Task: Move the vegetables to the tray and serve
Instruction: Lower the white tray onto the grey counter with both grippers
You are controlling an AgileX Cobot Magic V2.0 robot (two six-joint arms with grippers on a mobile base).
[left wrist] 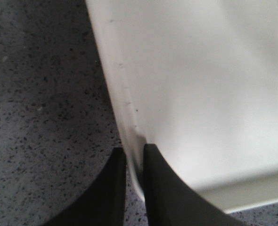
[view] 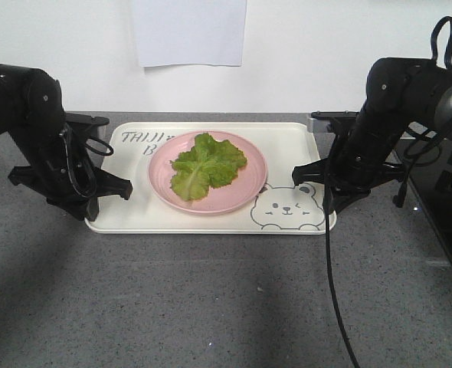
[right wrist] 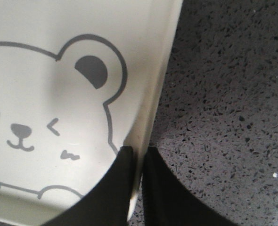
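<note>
Wrist views showed the left gripper point(left wrist: 134, 160) and right gripper point(right wrist: 138, 157) each clamped on the tray point(view: 287, 149) rim; lettuce point(view: 205, 165) lay on the pink plate point(view: 245, 195). Lifting evenly would keep it level.

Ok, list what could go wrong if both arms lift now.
1. Each gripper, left and right, pinches only the thin rim of the tray; it could slip or flex.
2. The pink plate sits loose, so uneven lifting may slide it.
3. The lettuce leaf lies unsecured and could fall off.
</note>
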